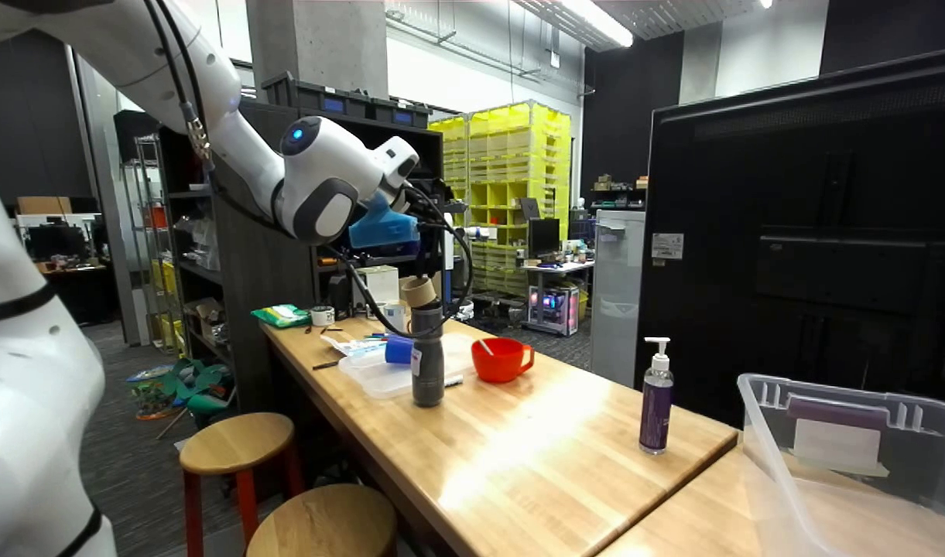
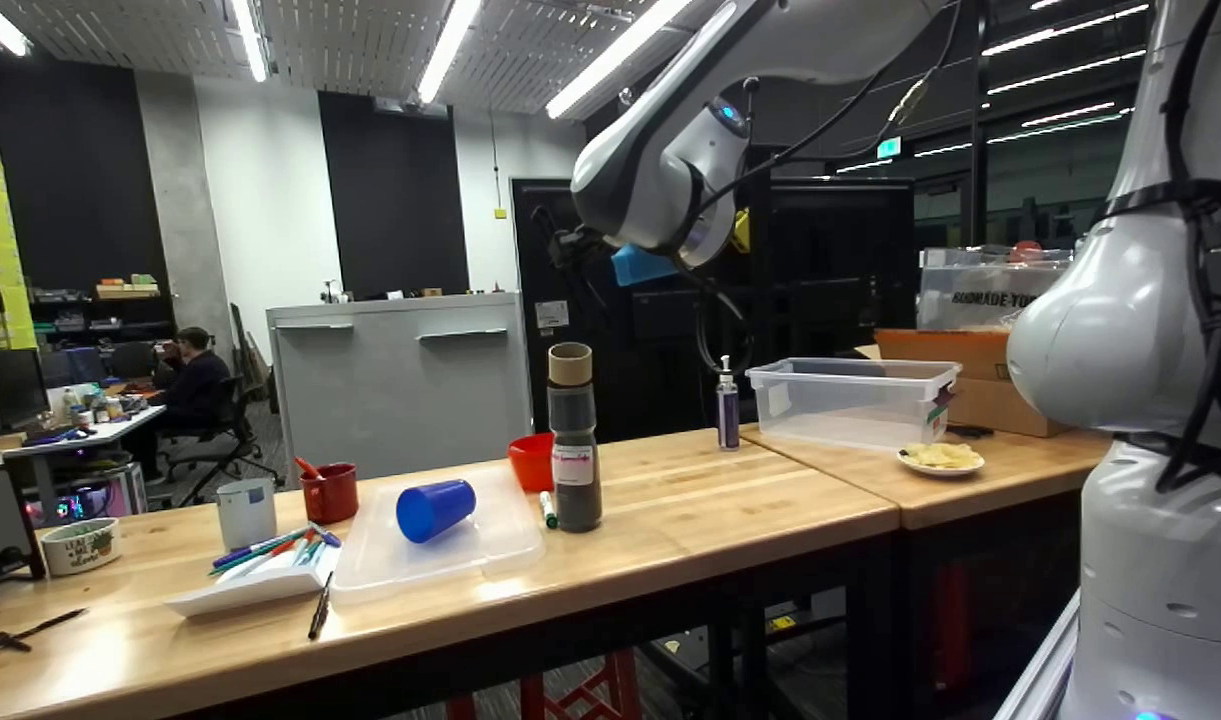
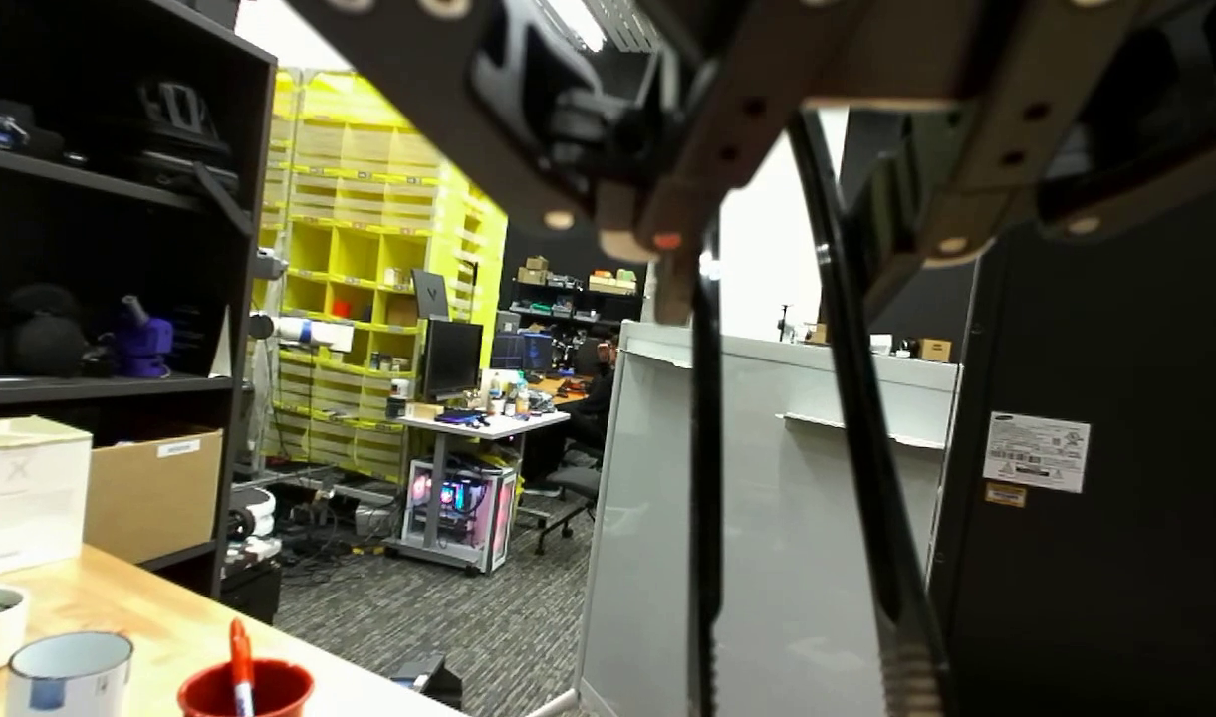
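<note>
My gripper (image 3: 772, 294) comes in from the top of the wrist view. Its two fingers (image 3: 675, 289) stand apart, with nothing between them but background. The fingers are the long dark strips in that view. In both exterior views the gripper is high above the wooden table (image 1: 549, 433), touching nothing on it. A dark grey bottle (image 2: 575, 470) stands upright on the table with a tan ring (image 2: 570, 365) on top. Near it are an orange-red bowl-like cup (image 1: 501, 360) with a handle and a blue cup (image 2: 436, 510) lying on a clear plastic lid (image 2: 390, 565).
A red mug (image 2: 330, 493), a white cup (image 2: 247, 515), a plant pot (image 2: 80, 546) and pens on a white tray (image 2: 260, 590) share the table. A pump bottle (image 1: 656, 406), a clear bin (image 2: 850, 400) and a plate of chips (image 2: 940, 458) stand farther along. Stools (image 1: 236, 445) stand beside.
</note>
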Motion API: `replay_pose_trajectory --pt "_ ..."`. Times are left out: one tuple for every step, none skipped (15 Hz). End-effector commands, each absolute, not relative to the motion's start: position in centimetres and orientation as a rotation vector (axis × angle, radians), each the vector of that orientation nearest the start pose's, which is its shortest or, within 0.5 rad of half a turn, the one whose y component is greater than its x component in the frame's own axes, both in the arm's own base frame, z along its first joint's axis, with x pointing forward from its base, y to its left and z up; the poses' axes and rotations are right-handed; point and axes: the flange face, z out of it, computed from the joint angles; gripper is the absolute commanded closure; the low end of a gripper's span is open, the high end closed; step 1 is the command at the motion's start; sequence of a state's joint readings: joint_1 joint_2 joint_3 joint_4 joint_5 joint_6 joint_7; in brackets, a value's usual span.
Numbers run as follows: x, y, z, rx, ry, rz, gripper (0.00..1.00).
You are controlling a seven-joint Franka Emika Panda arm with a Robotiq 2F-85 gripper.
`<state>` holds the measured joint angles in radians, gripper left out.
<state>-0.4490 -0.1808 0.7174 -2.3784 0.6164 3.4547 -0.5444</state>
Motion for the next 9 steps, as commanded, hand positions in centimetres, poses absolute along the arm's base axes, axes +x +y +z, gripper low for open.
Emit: replay_pose_trajectory --pt "50.1 9.1 51.7 -2.669 -0.24 -1.814 0.62" --pt "50.1 9.2 51.6 -2.672 -0.245 -1.813 0.62" --pt "50.1 9.4 51.5 -2.675 -0.25 -1.812 0.62" --pt "50.2 9.6 51.3 -2.677 -0.255 -1.809 0.62" --pt "50.2 9.8 51.2 -2.68 -0.262 -1.808 0.62" --pt "50.3 9.9 51.1 -2.682 -0.268 -1.807 0.62" --pt "50.3 10.1 50.9 -2.685 -0.273 -1.806 0.62" --pt "50.4 10.2 50.8 -2.688 -0.275 -1.805 0.62" --pt "50.5 10.3 50.8 -2.689 -0.278 -1.805 0.62"
